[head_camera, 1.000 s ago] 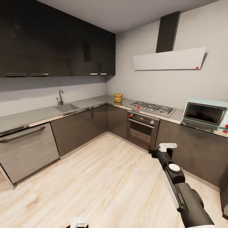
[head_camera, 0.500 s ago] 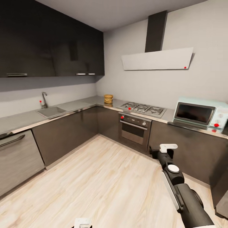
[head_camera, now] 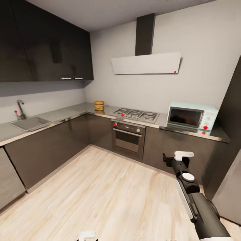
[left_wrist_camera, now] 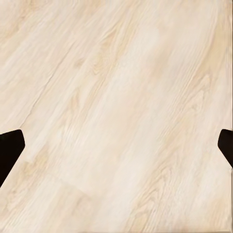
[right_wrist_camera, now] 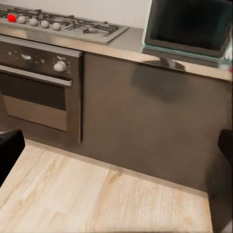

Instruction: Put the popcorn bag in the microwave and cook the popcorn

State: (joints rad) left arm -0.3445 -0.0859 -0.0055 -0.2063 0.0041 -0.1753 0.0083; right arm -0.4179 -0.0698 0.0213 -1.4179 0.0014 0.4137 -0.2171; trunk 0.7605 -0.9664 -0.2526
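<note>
The tan popcorn bag (head_camera: pixel 98 105) stands on the grey countertop (head_camera: pixel 67 113) in the far corner, left of the hob. Further right on the worktop sits the pale blue microwave (head_camera: pixel 191 115) with its dark door closed; it also shows in the right wrist view as the microwave (right_wrist_camera: pixel 189 24). My right gripper (head_camera: pixel 183 155) hangs over the floor in front of the cabinets, far from both, and is open and empty (right_wrist_camera: pixel 116 150). My left gripper (head_camera: pixel 87 235) is low at the frame's bottom edge, open over bare floor planks (left_wrist_camera: pixel 116 145).
A gas hob (head_camera: pixel 135 114) sits above a steel oven (head_camera: pixel 128 135) between bag and microwave. A sink (head_camera: pixel 26 123) is on the left run. A tall dark unit (head_camera: pixel 231 174) closes the right side. Pale wood floor (head_camera: pixel 100 187) spreads ahead.
The whole head view has shifted left as the camera turned right. The microwave now shows in full and the dishwasher front has partly left the view. Both arms keep their pose.
</note>
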